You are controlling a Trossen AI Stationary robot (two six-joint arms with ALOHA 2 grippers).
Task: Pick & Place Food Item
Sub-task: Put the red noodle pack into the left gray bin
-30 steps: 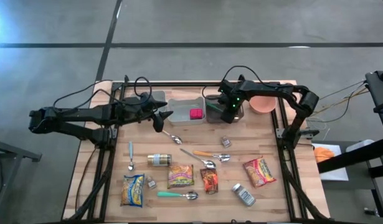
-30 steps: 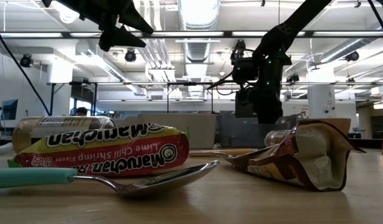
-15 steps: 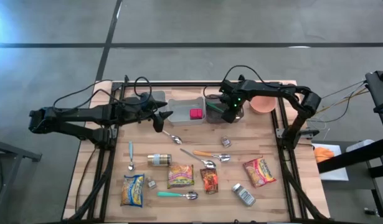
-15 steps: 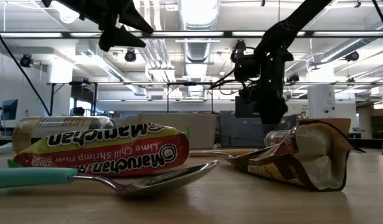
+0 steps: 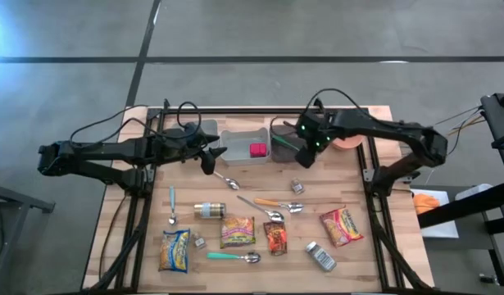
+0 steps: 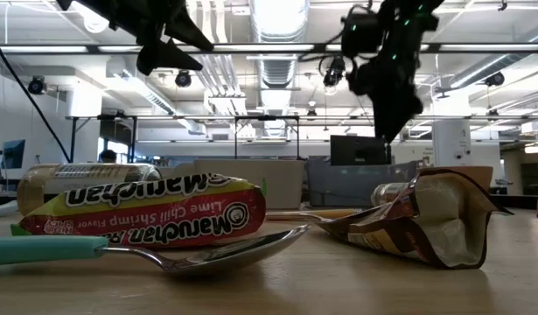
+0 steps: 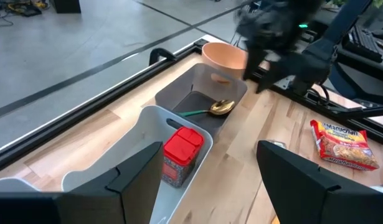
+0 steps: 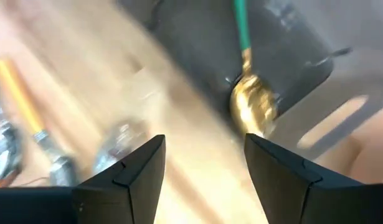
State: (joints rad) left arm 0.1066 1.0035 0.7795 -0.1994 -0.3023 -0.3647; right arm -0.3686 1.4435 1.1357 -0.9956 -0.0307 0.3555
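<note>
Several food packets lie flat on the near half of the table: a yellow one [image 5: 175, 250], a noodle packet [image 5: 238, 232], a brown one [image 5: 274, 238] and a red one [image 5: 340, 225]. A red-lidded container [image 7: 179, 155] stands in the light grey bin [image 5: 235, 138]. A gold spoon with a green handle [image 8: 253, 109] lies in the dark bin [image 7: 207, 87]. My right gripper [image 5: 305, 154] hangs open high above the dark bin's near edge, holding nothing. My left gripper [image 5: 211, 157] hovers open and empty, just left of the light bin.
An orange bowl [image 5: 346, 138] stands right of the dark bin. A jar [image 5: 209, 211], a can [image 5: 320, 256], several spoons [image 5: 272, 202] and small wrapped pieces [image 5: 297, 187] lie scattered among the packets. Black frame rails [image 5: 370, 176] run along the table's sides.
My right gripper has risen well up out of the dark bin and drifted a little toward the table's near edge, its wrist rolling as it went. The spoon stays in the bin. The left arm has kept still.
</note>
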